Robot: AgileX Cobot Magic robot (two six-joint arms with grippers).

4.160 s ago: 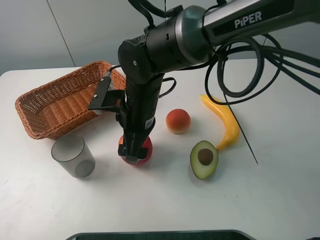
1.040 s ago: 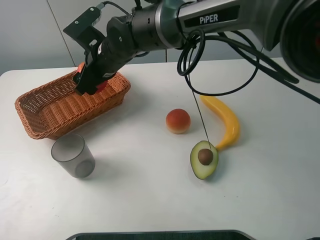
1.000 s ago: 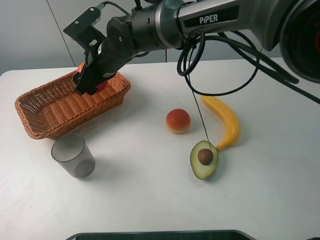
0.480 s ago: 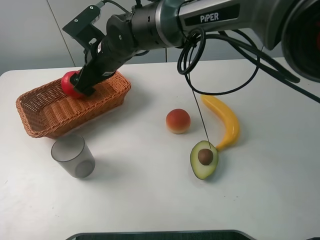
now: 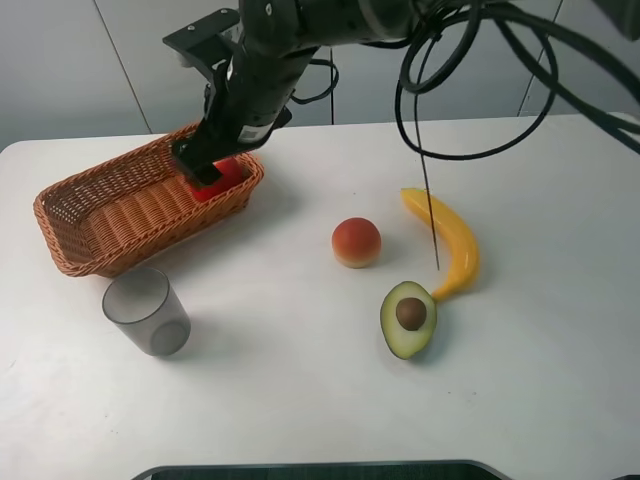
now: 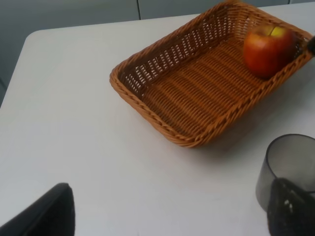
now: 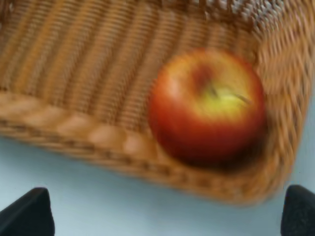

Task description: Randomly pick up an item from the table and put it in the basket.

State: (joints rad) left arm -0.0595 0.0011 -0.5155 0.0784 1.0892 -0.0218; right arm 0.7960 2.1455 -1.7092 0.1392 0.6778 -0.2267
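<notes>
Wicker basket holds the apple; the right gripper hangs over it, spread wide and empty.

On the white table (image 5: pixel 300 400), the basket (image 5: pixel 70 255) carries the apple (image 5: pixel 224 178) in the corner of its end nearer the table's middle, against the woven wall. I judge the placing done and the retreat to be the step in hand. It is best done by lifting straight up before swinging away, jaws kept wide, so no finger catches the flared rim or rolls the fruit. The right arm reaches across from the right side, wrist bent downward, with the right gripper (image 5: pixel 205 165) just above the apple. The left gripper (image 6: pixel 170 211) also stands wide apart, holding nothing, near the grey cup (image 6: pixel 290 167).
</notes>
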